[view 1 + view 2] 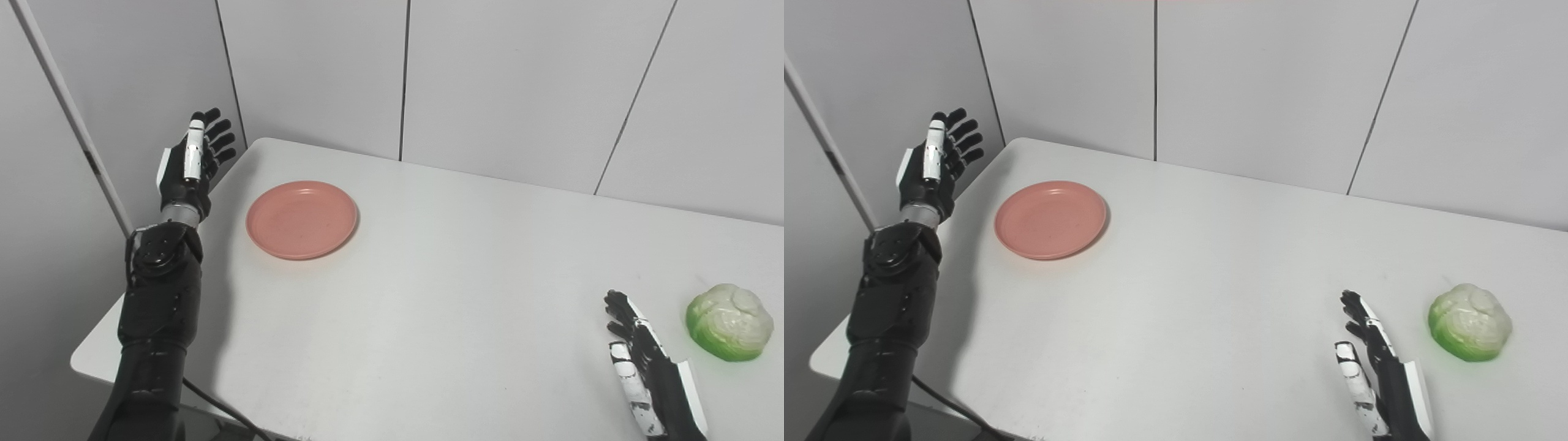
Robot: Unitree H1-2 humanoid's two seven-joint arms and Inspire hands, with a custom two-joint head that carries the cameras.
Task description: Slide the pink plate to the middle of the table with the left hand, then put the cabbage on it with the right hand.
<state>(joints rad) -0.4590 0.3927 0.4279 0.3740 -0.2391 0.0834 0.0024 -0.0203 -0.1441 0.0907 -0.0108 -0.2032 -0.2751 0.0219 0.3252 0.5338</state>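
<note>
I see the pink plate (301,219) lying flat toward the far left of the white table (441,294), well short of its middle. My left hand (195,160) is raised beside the table's left edge, fingers spread, holding nothing and clear of the plate. The cabbage (729,321) sits at the near right. My right hand (640,352) is just left of it, fingers extended and empty; it looks apart from the cabbage, though I can't be sure.

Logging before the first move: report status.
Left hand open, raised left of pink plate. Right hand open beside cabbage. Table middle unobstructed.
</note>
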